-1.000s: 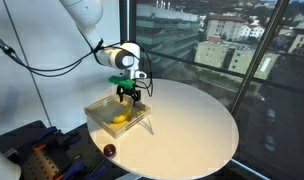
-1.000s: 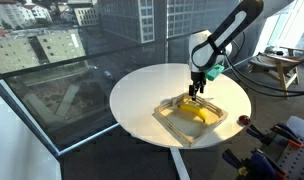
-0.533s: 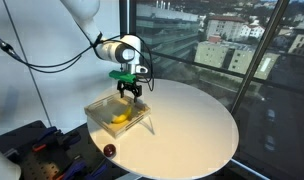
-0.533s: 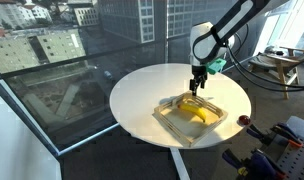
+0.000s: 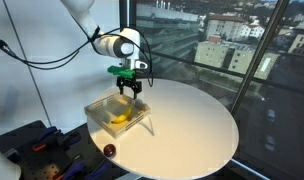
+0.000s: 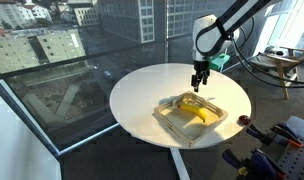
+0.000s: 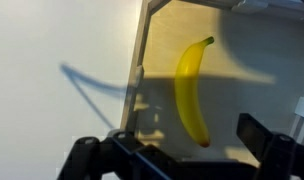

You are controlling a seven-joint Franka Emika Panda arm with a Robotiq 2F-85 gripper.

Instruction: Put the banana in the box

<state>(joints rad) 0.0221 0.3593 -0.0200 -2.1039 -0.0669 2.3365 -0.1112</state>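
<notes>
Black two-finger end effector (image 5: 128, 92): spread wide, grips nothing, touches nothing, hangs in the air above the shallow square pale beige box (image 5: 96, 106). Small curved yellow banana (image 7: 192, 95): lies flat on the floor of that box, clear of the fingers, near one low wall in the wrist view. Counted: one end effector, one banana, one box, one small dark red round object (image 5: 109, 150). Sits outside the box, that last one, near the rim of the round white worktop (image 5: 192, 125).
</notes>
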